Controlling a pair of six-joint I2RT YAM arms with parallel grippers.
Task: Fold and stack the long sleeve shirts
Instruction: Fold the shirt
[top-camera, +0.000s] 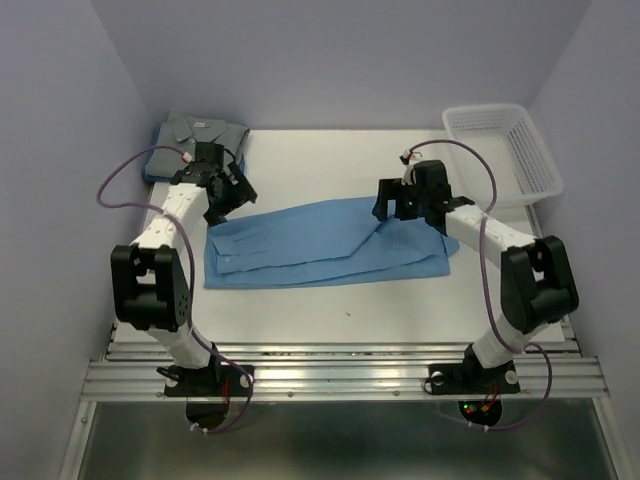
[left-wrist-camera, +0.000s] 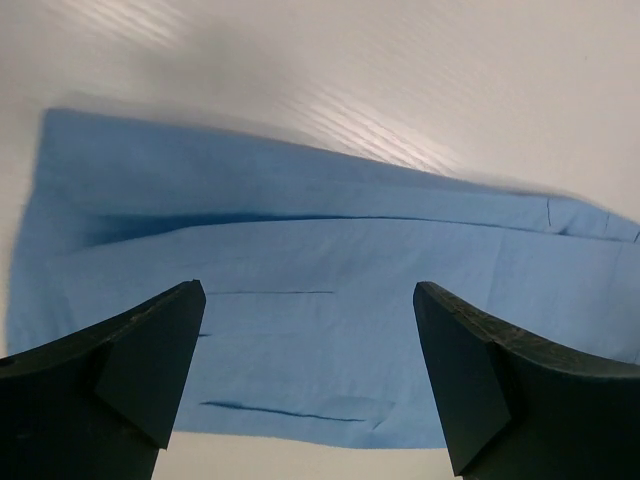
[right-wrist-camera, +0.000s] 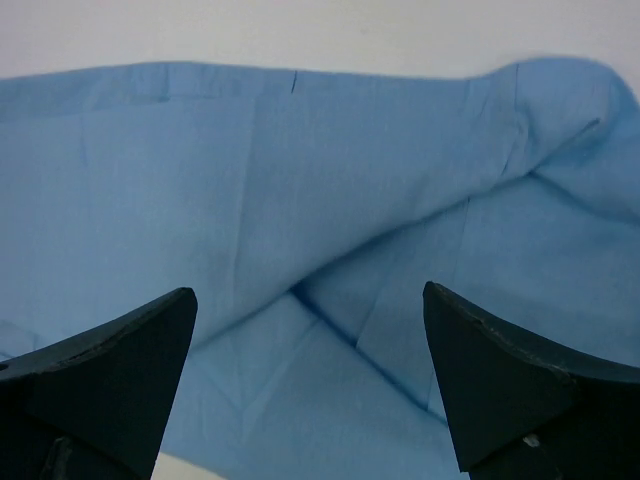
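Note:
A light blue long sleeve shirt (top-camera: 320, 245) lies partly folded into a long band across the middle of the white table (top-camera: 330, 310). A grey long sleeve shirt (top-camera: 190, 135) sits folded at the far left corner. My left gripper (top-camera: 226, 198) hovers open over the blue shirt's left end, where the cloth (left-wrist-camera: 300, 270) fills the view between its fingers (left-wrist-camera: 150, 350). My right gripper (top-camera: 392, 203) hovers open over the shirt's right end, above a diagonal crease (right-wrist-camera: 330, 310). Nothing is held by either gripper.
A white plastic mesh basket (top-camera: 505, 150) stands at the far right corner. Purple walls close in the table on three sides. The metal rail (top-camera: 340, 375) with both arm bases runs along the near edge.

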